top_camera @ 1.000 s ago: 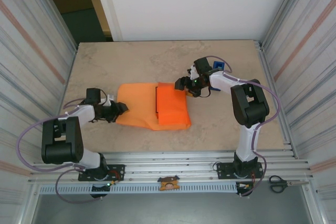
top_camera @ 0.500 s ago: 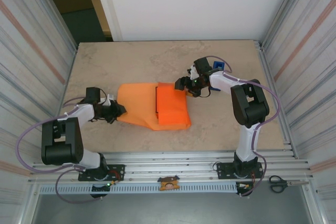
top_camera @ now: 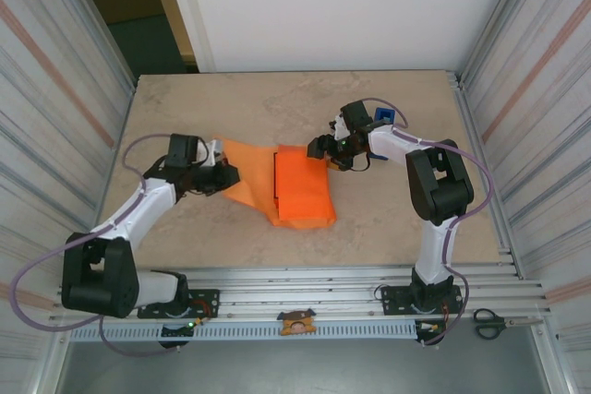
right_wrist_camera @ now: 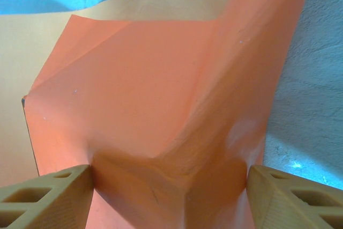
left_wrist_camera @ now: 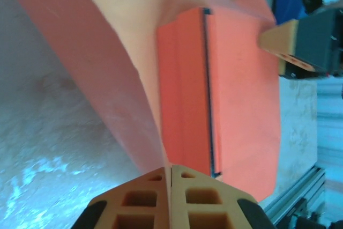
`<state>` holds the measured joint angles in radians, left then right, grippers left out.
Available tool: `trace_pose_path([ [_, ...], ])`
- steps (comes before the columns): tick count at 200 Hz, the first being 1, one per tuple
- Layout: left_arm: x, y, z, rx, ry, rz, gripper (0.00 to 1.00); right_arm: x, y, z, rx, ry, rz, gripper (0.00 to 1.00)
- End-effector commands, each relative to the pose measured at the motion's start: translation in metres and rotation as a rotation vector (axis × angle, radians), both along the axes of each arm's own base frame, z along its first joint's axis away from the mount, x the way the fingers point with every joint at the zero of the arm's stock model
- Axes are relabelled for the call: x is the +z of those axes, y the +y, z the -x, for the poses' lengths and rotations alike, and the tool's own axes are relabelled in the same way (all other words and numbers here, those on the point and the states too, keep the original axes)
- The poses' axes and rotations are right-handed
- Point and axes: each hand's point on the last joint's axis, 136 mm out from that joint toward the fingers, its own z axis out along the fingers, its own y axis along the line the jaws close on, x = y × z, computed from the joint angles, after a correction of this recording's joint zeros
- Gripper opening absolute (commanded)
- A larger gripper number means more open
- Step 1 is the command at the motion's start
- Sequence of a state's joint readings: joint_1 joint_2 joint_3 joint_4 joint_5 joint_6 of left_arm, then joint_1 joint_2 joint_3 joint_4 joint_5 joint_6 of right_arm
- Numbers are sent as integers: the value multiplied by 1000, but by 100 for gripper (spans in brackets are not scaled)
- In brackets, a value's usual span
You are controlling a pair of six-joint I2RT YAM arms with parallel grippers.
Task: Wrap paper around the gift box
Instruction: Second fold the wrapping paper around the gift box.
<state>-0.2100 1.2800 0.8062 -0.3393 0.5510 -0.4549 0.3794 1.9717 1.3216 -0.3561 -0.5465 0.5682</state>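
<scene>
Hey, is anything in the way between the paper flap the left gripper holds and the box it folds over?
Nothing visible is. The left gripper is shut on the lifted left edge of the paper, and the sheet runs bare to the gift box. The right gripper grips the paper-covered box at its far side, off that path.

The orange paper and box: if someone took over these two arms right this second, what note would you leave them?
Left end effector: shut on the left edge of the paper, holding it raised off the table.
Right end effector: part shut, gripping the paper-covered far right corner of the gift box.
Things: the gift box sits mid-table on the paper, one black edge showing.
Done: the right flap lies over the box.
Left: carry the left flap across the box, then close the ends.
</scene>
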Motion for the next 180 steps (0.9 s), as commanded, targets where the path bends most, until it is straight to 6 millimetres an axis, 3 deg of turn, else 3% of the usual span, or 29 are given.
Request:
trace_pose_path([
  [1, 24, -9, -4, -73, -138, -127, 1, -56, -37, 42, -44, 188, 218, 73],
  [59, 41, -62, 5, -344, -205, -218, 2, -55, -36, 41, -48, 186, 217, 73],
  [97, 47, -99, 7, -469, -213, -181, 2, -54, -35, 42, -48, 186, 217, 73],
  [180, 40, -153, 17, -711, -182, -98, 2, -53, -35, 42, -49, 185, 215, 73],
])
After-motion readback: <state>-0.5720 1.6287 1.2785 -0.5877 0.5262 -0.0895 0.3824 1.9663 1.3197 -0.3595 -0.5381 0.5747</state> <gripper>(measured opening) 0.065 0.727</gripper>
